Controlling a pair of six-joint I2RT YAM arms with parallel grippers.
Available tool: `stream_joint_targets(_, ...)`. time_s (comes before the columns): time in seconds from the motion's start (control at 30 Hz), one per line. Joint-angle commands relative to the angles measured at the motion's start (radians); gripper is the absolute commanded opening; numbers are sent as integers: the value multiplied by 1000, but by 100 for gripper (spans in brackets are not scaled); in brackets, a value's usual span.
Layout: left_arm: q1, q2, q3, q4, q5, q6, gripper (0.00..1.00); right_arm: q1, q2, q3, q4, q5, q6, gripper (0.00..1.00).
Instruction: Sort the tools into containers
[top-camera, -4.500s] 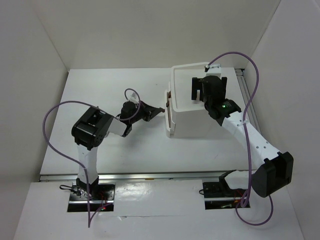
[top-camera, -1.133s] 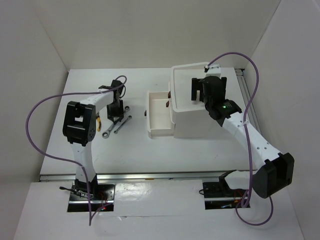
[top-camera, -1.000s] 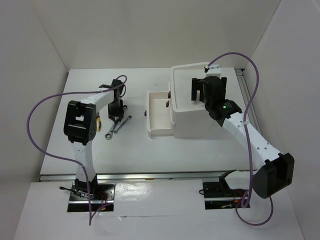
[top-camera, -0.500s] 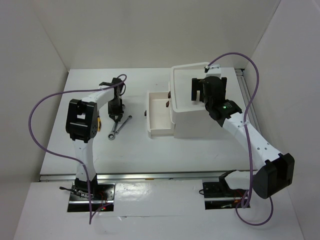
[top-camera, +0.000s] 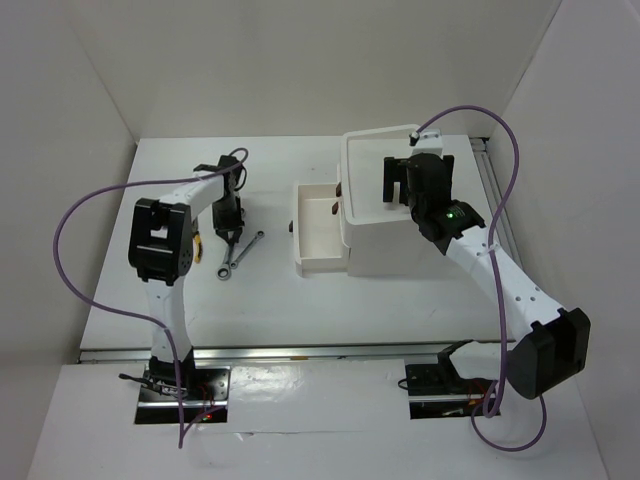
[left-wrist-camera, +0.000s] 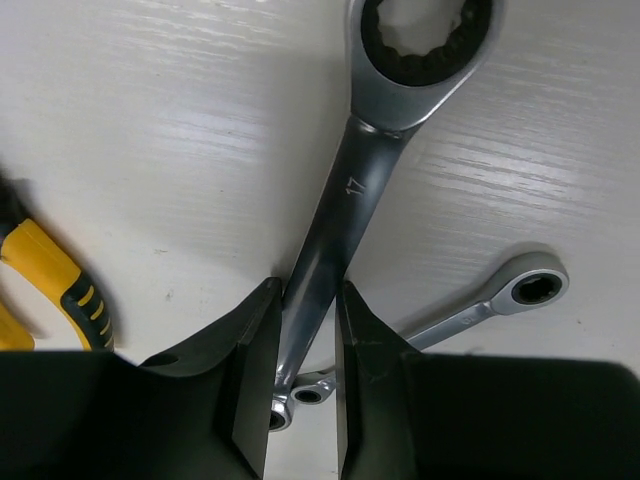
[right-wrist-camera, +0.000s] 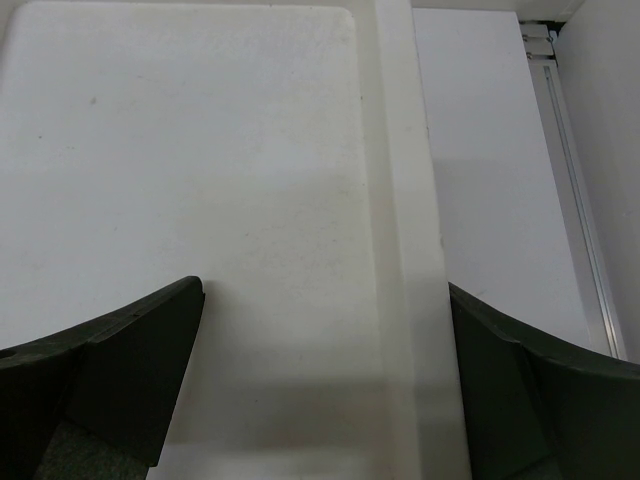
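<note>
In the left wrist view a large silver ratchet wrench (left-wrist-camera: 345, 190) runs between my left gripper's (left-wrist-camera: 306, 300) fingers, which press its shaft from both sides. A smaller ratchet wrench (left-wrist-camera: 495, 300) lies on the table to its right, also seen as the smaller wrench (top-camera: 238, 255) from above. A yellow pliers handle (left-wrist-camera: 55, 275) shows at the left. My left gripper (top-camera: 228, 225) points down over them. The white cabinet (top-camera: 390, 235) has one drawer (top-camera: 318, 250) pulled out. My right gripper (right-wrist-camera: 325, 340) hangs open over the bare top tray (right-wrist-camera: 200, 150). The screwdrivers are out of view.
The pulled-out drawer juts left from the cabinet toward the tools, with a dark knob (top-camera: 291, 228) on its front. White walls close in the table on the left, back and right. A metal rail (top-camera: 492, 180) runs along the right edge.
My left gripper has moved from the drawer over to the tools, opened a little and now closes on the large wrench's shaft. The drawer, shut earlier, stands pulled out. The right arm has not moved.
</note>
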Motion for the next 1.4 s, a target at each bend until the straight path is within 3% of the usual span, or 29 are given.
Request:
stream_joint_targets(0.0,36,9,-61,38,-52,-24,0,53,0,-41,-184,-133,42,100)
stream_joint_targets(0.73,55,-345,-101,79,17,-43,0,53,10,-50,-175,-124,42,100)
stream_joint_targets(0.97,20,-453,-83,130,188,-72,0,53,28,-50,-175,-113,42,100)
stream_joint_targets(1.2,-76,-398,103,107,302,-139,0,53,48,-50,-175,-104,42,100)
stream_joint_targets(1.37,-172,-333,169,177,386,-217,0,53,68,-50,-175,-93,42,100)
